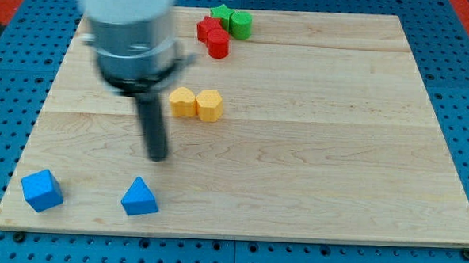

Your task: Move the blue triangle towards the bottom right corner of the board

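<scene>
Wooden board (313, 151) on a blue pegboard table (8, 50). Far left near the view's bottom-left corner: blue cube (41, 190), tilted a bit. Right of it, well apart, blue triangle (139, 198), close to the bottom edge, still in the left part of the board, far from the bottom right corner. Arm comes down from the view's top left, blurred grey body, dark collar, straight dark rod pointing down; no pincer here, just the rod, holding nothing. My tip (159, 157) sits just above the blue triangle and slightly right, not touching. Right of the rod: two yellow blocks (196, 104) side by side, touching. Top centre cluster: red star (207, 27), red cylinder (218, 44), green star (221, 13), green cylinder (240, 24), packed together
</scene>
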